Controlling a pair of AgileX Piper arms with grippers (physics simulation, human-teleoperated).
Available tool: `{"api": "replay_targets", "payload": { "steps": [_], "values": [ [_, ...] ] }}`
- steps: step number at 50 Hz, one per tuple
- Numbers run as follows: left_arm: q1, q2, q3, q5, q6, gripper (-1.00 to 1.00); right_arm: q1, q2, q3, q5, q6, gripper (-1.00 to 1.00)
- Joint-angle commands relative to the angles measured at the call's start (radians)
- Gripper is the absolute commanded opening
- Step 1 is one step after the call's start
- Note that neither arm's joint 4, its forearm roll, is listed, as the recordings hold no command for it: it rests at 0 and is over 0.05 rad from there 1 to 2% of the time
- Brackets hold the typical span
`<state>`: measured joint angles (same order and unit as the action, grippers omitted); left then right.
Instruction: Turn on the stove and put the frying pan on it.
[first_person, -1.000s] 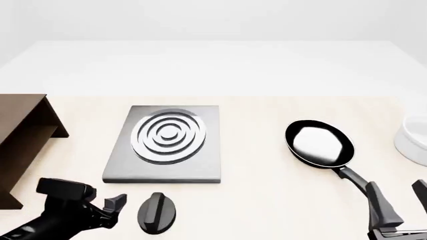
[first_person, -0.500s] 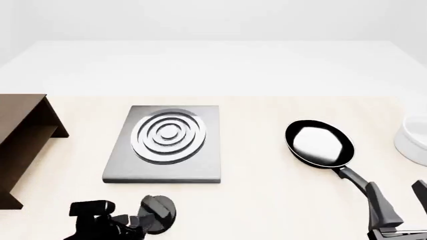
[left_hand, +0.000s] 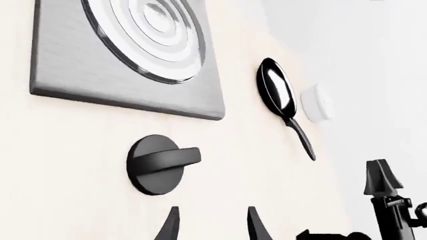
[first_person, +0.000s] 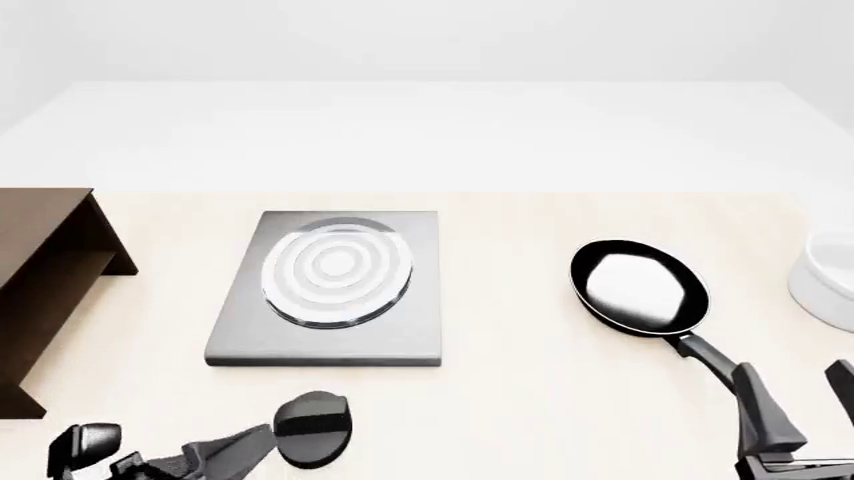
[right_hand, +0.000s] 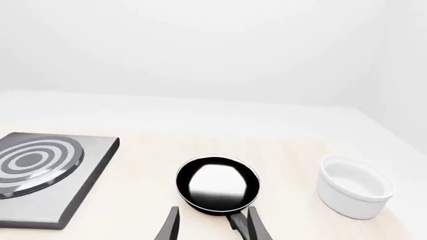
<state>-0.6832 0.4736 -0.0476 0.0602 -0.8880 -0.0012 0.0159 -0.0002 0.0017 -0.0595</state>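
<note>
At the far left of the front view a brown wooden shelf (first_person: 47, 290) stands on the table (first_person: 534, 380), cut off by the frame edge. To the near left of the stove (first_person: 327, 288), the left gripper (first_person: 240, 447) lies low over the table, pointing toward the black knob (first_person: 312, 428); its arm is mostly cut off by the lower edge. In the left wrist view its two fingertips (left_hand: 169, 227) stand apart with nothing between them, just short of the knob (left_hand: 159, 163), so the jaws are open. The knob sits on the table just in front of the stove's near edge, its ridge lying crosswise.

The stove is a flat grey slab with a round ringed burner (first_person: 336, 271), which looks pale and washed out in the front view, the rings hard to tell apart.

Right of the stove and well apart from it, the frying pan (first_person: 638, 286) rests on the table, its handle (first_person: 710, 362) running toward the near right. The right gripper (first_person: 801, 405) is upright at the handle's end, its fingers apart and open; its body is cut off by the frame. In the right wrist view the handle's end (right_hand: 235, 220) lies between the fingertips (right_hand: 255, 225), but whether they touch it cannot be told.

Farthest right of the stove, a white bowl (first_person: 827, 278) is cut by the frame edge.
</note>
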Motion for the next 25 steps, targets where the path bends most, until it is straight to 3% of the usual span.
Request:
{"api": "replay_targets", "payload": {
  "steps": [1, 4, 5, 7, 8, 10, 12, 13, 14, 16, 17, 18, 21, 25],
  "values": [
    [0.188, -0.398, -0.294, 0.505, 0.406, 1.00, 0.002, 0.004, 0.000, -0.008, -0.010, 1.00],
    [0.379, -0.467, -0.342, 0.507, 0.665, 1.00, 0.001, -0.006, 0.000, 0.003, -0.013, 1.00],
    [0.440, -0.473, -0.350, 0.453, 0.773, 1.00, 0.003, -0.008, 0.000, 0.005, -0.012, 1.00],
    [0.568, -0.474, -0.258, 0.303, 0.939, 1.00, -0.010, -0.011, -0.001, 0.005, -0.009, 1.00],
    [0.606, -0.473, -0.185, 0.238, 0.967, 1.00, -0.007, -0.013, -0.007, 0.012, -0.003, 1.00],
    [0.655, -0.473, -0.088, 0.125, 0.935, 1.00, -0.029, -0.013, -0.056, 0.059, 0.036, 1.00],
    [0.680, -0.473, -0.028, 0.050, 0.883, 1.00, -0.023, -0.012, -0.113, 0.136, 0.000, 1.00],
    [0.718, -0.473, 0.001, 0.066, 0.897, 1.00, -0.022, -0.008, -0.147, 0.173, 0.020, 1.00],
    [0.685, -0.473, 0.013, 0.062, 0.848, 1.00, -0.018, 0.009, -0.190, 0.209, 0.070, 1.00],
    [0.708, -0.470, 0.032, 0.084, 0.872, 1.00, -0.006, 0.006, -0.272, 0.264, 0.000, 1.00],
    [0.700, -0.469, 0.031, 0.074, 0.859, 1.00, -0.007, 0.030, -0.304, 0.279, 0.017, 1.00],
    [0.693, -0.386, 0.044, -0.003, 0.871, 1.00, -0.012, 0.105, -0.349, 0.268, 0.008, 1.00],
    [0.683, -0.467, 0.032, 0.078, 0.861, 1.00, -0.002, 0.173, -0.462, 0.311, 0.005, 1.00],
    [0.668, -0.473, 0.024, 0.083, 0.887, 1.00, 0.001, 0.268, -0.586, 0.335, -0.003, 1.00]
  ]
}}
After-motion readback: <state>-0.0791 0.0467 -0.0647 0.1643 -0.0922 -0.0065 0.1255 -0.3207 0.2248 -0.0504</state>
